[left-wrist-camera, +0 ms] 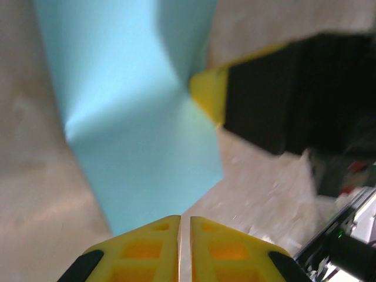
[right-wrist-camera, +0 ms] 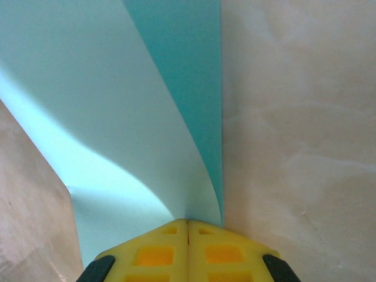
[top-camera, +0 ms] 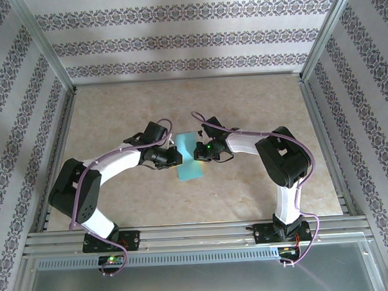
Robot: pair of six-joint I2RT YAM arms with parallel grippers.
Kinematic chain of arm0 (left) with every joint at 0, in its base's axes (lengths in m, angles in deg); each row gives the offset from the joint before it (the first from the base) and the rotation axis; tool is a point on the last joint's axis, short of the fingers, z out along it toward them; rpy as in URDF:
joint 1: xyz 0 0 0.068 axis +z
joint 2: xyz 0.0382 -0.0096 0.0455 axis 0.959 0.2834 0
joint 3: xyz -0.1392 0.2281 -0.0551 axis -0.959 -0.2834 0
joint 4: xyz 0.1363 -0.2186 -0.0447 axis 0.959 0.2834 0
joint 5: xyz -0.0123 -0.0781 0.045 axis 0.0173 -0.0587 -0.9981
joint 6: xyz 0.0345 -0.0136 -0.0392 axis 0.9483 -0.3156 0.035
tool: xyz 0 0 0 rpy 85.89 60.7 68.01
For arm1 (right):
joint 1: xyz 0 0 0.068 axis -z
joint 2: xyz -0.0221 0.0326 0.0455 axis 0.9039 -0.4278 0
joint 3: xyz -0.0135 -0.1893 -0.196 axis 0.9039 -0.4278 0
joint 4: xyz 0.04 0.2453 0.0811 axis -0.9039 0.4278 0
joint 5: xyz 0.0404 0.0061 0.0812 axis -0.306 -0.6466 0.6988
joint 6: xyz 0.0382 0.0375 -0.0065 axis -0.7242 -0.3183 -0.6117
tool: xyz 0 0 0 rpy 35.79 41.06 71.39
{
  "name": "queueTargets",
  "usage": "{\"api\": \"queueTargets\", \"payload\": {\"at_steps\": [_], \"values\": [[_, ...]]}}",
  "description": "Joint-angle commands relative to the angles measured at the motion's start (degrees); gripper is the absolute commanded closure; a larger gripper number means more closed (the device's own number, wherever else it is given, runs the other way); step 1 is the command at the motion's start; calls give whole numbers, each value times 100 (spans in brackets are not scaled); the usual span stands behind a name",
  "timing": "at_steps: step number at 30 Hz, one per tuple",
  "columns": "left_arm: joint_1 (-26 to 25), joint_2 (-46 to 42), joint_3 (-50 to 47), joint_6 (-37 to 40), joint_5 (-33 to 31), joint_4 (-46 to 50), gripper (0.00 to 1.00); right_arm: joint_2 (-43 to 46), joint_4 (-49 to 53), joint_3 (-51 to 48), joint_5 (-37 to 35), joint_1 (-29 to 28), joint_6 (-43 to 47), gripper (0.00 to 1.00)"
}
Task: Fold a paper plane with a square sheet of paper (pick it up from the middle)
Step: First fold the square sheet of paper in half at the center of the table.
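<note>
**Status: paper plane held by the right pincer**

We find the paper plane [top-camera: 189,160], at this stage a light-blue sheet with visible creases, near the middle of the bench [top-camera: 256,104], between the two arms. In the top view it appears as a narrow strip running from the far side towards the near side.

Left pincer [top-camera: 174,156]: it sits at the left edge of the sheet. In the left wrist view, the yellow jaws of the left pincer [left-wrist-camera: 184,226] stand almost together, with a thin slit between them. The near edge of the sheet [left-wrist-camera: 135,117] lies beyond their tips, not pinched. A yellow fingertip [left-wrist-camera: 208,94] of the other arm touches the sheet's opposite edge.

Right pincer [top-camera: 204,150]: it sits at the right edge of the sheet. In the right wrist view, the jaws of the right pincer [right-wrist-camera: 188,226] are pressed together on the sheet [right-wrist-camera: 106,117]. The sheet curves up and away from their tips, above the marbled bench surface [right-wrist-camera: 294,147].
</note>
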Motion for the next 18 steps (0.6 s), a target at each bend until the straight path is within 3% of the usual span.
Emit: {"api": "queueTargets", "payload": {"at_steps": [1,9,18], "values": [[142,514,306,-253,-189,-682,88,-781,1110,-371,-1172,30,298,94],[253,1438,569,-226,147,-1077,88,-897,1101,-358,-1116,39,137,95],[646,1757,356,-128,138,-1233,88,-952,1317,-347,-1379,65,154,95]]}}
